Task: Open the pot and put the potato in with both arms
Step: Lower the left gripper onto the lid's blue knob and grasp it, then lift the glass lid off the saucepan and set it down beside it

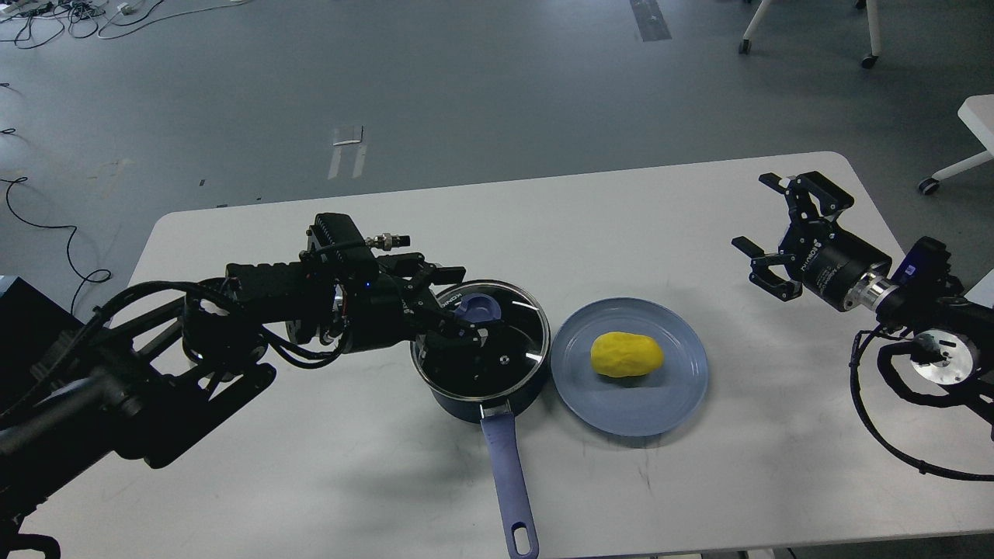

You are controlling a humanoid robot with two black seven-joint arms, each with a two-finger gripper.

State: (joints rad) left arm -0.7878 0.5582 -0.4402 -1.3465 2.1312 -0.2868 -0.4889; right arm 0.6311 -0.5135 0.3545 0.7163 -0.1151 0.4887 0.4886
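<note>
A dark blue pot (pixel 466 402) with a long blue handle (pixel 509 473) stands at the table's middle, closed by a glass lid (pixel 505 359) with a blue knob (pixel 480 308). My left gripper (pixel 463 304) lies low over the lid, its two fingers open on either side of the knob. A yellow potato (pixel 627 355) lies on a blue plate (pixel 621 411) just right of the pot. My right gripper (pixel 765 217) is open and empty, held above the table's right end, well away from the plate.
The white table (pixel 311 466) holds only the pot and the plate. The pot handle points toward the front edge. Chair and table legs (pixel 874 46) stand on the grey floor beyond, with cables (pixel 46 217) at the left.
</note>
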